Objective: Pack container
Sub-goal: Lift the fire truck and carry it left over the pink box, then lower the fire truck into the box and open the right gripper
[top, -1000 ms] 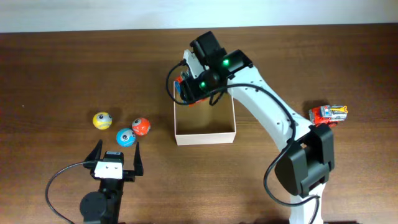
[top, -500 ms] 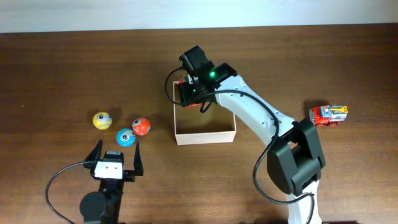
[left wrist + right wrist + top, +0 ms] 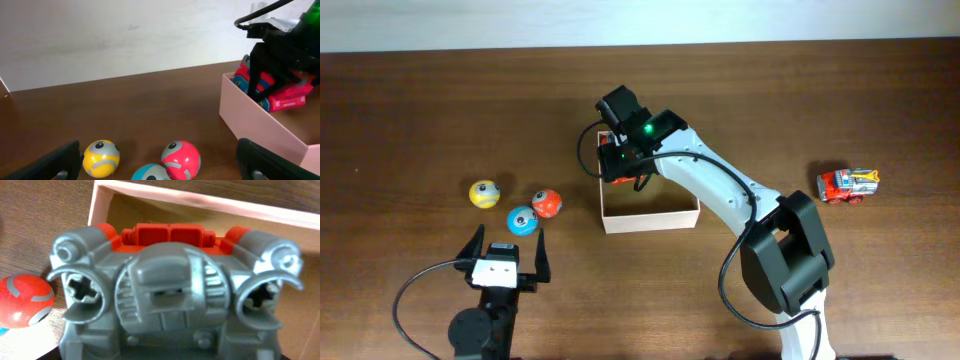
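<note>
The container is a shallow white-walled box with a tan inside, at mid table. My right gripper is shut on a red toy truck and holds it over the container's far left corner, just above the rim. The right wrist view shows the truck's grey end filling the frame, with the container's corner behind it. The left wrist view shows the truck tilted inside the container wall. My left gripper is open and empty near the front left.
Three small balls lie left of the container: yellow, blue and red. A second red and white toy truck stands at the right of the table. The right arm stretches across the container's right side.
My right gripper has moved left and lower with the red truck, from above the container's far edge to its far left corner. The left arm has not moved.
</note>
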`<state>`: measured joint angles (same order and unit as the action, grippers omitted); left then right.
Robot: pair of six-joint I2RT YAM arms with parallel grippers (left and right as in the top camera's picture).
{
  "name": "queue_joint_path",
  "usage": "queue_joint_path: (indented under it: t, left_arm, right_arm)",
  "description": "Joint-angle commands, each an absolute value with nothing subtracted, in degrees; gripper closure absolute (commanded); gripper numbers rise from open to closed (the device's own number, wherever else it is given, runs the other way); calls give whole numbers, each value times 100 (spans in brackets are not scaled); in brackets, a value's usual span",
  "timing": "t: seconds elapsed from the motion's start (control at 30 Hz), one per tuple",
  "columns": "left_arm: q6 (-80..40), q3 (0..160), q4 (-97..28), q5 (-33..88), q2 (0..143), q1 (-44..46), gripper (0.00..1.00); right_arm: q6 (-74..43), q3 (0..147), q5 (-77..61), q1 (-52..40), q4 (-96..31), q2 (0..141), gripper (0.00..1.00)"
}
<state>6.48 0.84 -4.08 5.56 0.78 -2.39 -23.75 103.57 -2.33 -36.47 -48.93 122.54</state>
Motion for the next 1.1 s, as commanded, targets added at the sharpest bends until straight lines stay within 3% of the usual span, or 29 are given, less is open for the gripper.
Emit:
queue_joint_path:
  t: [0.0, 0.63, 0.73, 1.07]
  left_arm:
    - [740, 49, -416, 515, 36, -252, 1]
    - [740, 49, -414, 517, 36, -252, 1]
    - [740, 49, -414, 515, 36, -252, 1]
    - [740, 49, -416, 517, 36, -250, 1]
  right_arm:
    - [-2714, 10300, 19, -3686, -4877, 12300, 32]
    - [-3052, 10114, 220, -3686, -4362, 12326, 32]
    - [-3052, 10114, 220, -3686, -4359, 12326, 21]
    - [-3026, 10114, 220, -3686, -4359, 12328, 19]
